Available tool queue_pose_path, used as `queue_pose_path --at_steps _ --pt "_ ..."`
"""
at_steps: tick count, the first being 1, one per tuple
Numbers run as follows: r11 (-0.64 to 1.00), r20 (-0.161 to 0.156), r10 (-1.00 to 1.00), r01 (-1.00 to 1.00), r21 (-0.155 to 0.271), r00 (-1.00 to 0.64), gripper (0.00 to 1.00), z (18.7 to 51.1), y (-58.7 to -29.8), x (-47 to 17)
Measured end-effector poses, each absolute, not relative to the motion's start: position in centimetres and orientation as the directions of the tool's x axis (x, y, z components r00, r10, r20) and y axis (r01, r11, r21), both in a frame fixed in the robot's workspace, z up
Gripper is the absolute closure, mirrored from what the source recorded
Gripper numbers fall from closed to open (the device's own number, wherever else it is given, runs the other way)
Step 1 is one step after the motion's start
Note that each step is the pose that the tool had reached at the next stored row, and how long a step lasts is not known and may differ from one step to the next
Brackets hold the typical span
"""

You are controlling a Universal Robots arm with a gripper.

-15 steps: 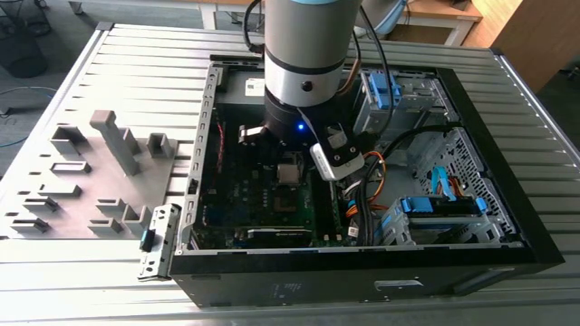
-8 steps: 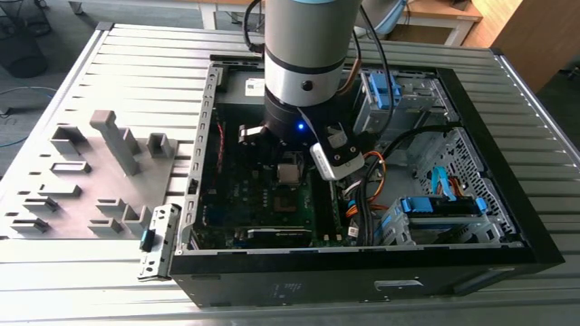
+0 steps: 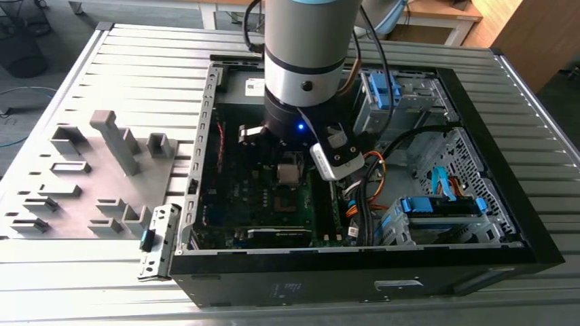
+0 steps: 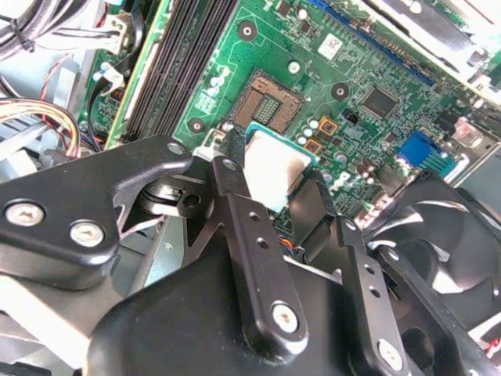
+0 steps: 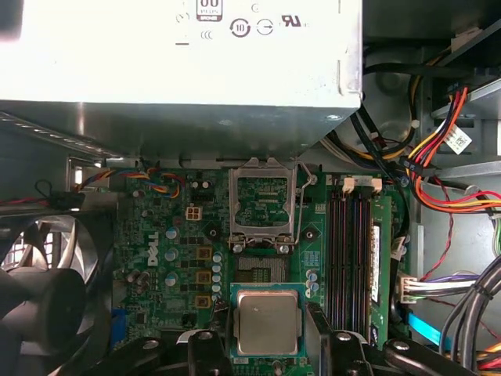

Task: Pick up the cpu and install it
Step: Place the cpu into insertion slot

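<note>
The cpu [image 5: 268, 319], a thin square chip with a pale silvery face and green rim, is held flat with my gripper [image 5: 269, 335] shut on it, one black finger on each of two opposite edges. It hangs just above the green motherboard, beside the open black socket [image 5: 262, 269], whose metal load plate [image 5: 264, 200] stands raised. In the second wrist view the cpu [image 4: 275, 166] sits between the fingers [image 4: 232, 182], a short way off the bare socket [image 4: 266, 102]. In the exterior view my gripper [image 3: 288, 166] is down inside the open computer case [image 3: 363, 268].
A grey power supply box [image 5: 180, 63] overhangs the board near the socket. Memory sticks [image 5: 356, 266] run alongside it, a black fan [image 5: 47, 274] sits on the other side, and cable bundles [image 5: 446, 141] crowd the case wall. Grey fixture blocks [image 3: 109, 149] stand on the exterior view's left.
</note>
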State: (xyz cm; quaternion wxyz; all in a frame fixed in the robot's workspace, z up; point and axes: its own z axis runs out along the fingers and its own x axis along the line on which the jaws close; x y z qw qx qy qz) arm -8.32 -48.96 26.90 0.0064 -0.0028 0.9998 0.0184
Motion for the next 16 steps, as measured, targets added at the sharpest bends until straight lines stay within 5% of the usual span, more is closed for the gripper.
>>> queue_pose_path --at_steps 16 --pt "0.999 -0.013 -0.005 -0.006 0.037 -1.0 0.53 24.1 -49.5 -8.3"
